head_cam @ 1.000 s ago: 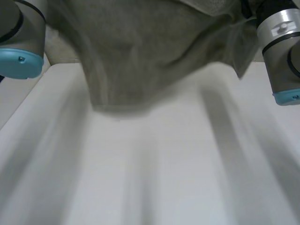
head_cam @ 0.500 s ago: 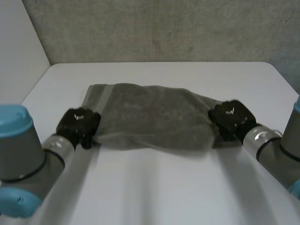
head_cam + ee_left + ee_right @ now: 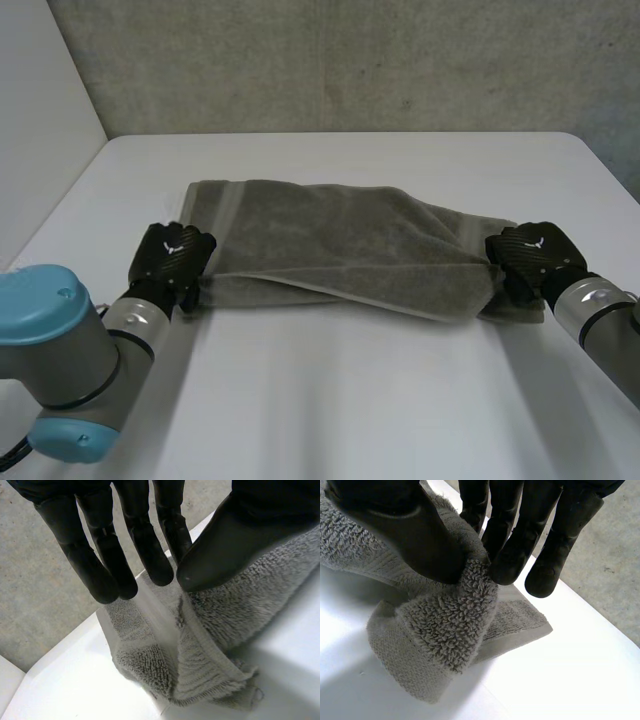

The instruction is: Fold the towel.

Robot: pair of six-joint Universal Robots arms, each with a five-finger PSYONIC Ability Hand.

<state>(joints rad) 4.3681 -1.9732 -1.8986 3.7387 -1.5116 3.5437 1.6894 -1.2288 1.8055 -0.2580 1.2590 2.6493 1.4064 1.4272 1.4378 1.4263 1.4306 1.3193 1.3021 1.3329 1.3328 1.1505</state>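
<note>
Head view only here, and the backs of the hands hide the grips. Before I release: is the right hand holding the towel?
Observer: Yes. In the right wrist view the right hand pinches a bunched fold of the towel between thumb and fingers.
Operator: And the left?
Observer: The left hand pinches a thin strip of the towel's edge between straight fingers and thumb.
Operator: Is the corner tidy there?
Observer: No, the layers under that hand lie rumpled, not flush.
</note>
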